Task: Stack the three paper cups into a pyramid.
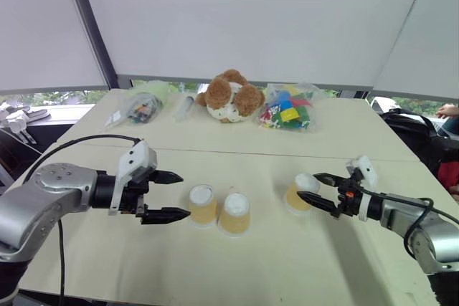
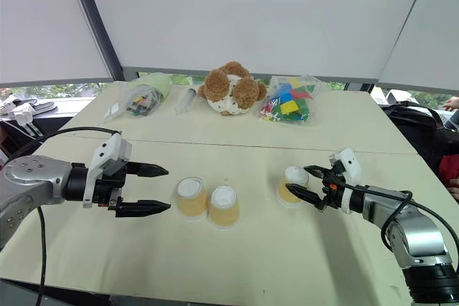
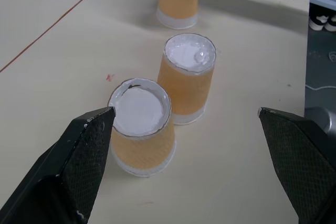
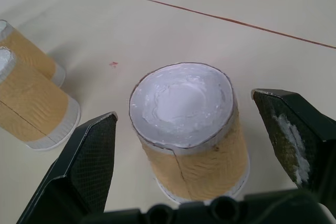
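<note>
A pale worktop point(image 1: 237, 270) sits under white blinds point(image 1: 251, 19), a teddy bear point(image 1: 229, 96) at its far edge. Two paper cups point(image 1: 219, 209) stand upturned, touching, near centre. The left end effector point(image 1: 163, 195) is spread, empty, just left of them. The right end effector point(image 1: 324, 191), spread wide, straddles the third cup point(image 1: 299, 193) without pinching.

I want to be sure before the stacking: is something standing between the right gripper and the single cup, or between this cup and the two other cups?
Nothing visible does. The right gripper, open, already has the single cup between its fingers. The table between this cup and the two side-by-side cups is bare. The open left gripper waits on their far side.
</note>
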{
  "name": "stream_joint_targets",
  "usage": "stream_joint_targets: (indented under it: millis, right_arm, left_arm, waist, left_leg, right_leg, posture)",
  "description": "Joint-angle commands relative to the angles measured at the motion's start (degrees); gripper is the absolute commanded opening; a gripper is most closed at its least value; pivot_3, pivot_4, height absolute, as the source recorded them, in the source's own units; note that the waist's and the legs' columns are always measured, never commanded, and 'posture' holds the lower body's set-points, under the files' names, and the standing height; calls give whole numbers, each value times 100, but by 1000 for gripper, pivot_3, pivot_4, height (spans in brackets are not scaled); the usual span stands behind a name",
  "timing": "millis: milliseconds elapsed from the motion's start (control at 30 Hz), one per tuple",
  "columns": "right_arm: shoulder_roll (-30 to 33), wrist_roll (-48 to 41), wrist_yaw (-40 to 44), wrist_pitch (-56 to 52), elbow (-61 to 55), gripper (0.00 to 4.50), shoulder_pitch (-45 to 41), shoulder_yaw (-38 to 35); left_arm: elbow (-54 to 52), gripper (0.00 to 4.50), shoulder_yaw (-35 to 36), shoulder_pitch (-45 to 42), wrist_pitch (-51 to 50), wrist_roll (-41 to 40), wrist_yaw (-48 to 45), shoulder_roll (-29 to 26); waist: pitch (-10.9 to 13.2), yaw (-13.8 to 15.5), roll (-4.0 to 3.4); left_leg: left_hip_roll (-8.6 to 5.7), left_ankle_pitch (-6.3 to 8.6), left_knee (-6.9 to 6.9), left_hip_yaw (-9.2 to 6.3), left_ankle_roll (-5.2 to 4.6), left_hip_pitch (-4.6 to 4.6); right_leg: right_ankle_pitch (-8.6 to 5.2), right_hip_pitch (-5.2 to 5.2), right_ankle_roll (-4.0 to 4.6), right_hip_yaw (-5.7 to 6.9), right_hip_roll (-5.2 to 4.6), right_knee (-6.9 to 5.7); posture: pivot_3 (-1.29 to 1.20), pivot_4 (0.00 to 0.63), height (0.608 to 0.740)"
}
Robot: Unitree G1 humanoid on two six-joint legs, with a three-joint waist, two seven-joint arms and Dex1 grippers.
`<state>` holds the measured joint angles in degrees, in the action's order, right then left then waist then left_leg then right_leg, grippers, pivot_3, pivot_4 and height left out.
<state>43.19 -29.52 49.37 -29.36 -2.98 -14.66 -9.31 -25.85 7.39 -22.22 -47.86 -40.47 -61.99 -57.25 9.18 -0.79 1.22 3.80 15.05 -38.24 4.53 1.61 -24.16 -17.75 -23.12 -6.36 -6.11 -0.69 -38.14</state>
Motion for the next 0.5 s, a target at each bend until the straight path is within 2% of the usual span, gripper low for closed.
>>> stream_joint_targets:
  millis: [33,67,167,333,500]
  right_arm:
    - [-85,44,13,170,17,3950,-142,-73]
    - [-107,45,15,186,39,3633,-157,-82]
    - [-135,65,54,209,76,2176,-185,-74]
    - [-100,96,97,156,-52,2095,-382,-63]
    - [106,-360,556,-442,-619,2095,-1758,214]
  left_arm:
    - [-53,4500,-11,-10,154,44,41,19]
    - [-56,4500,-16,5,166,60,49,18]
    - [-62,4500,-20,34,192,84,60,3]
    - [-53,4500,82,-9,140,12,40,-77]
    - [94,4500,215,55,161,9,-148,-306]
  waist:
    - [0,-1,0]
    - [0,-2,0]
    - [0,-1,0]
    - [0,-1,0]
    - [12,-66,-24]
  left_leg:
    - [0,0,0,0,0,0]
    - [0,0,0,0,0,0]
    - [0,0,0,0,0,0]
    - [0,0,0,0,0,0]
    - [2,0,1,7,0,2]
  right_leg:
    - [0,0,0,0,0,0]
    - [0,0,0,0,0,0]
    - [0,0,0,0,0,0]
    - [0,0,0,0,0,0]
    - [2,-10,2,-5,1,-6]
  posture:
    - [0,150,740]
    - [0,150,740]
    - [0,150,740]
    - [0,150,740]
    - [0,150,740]
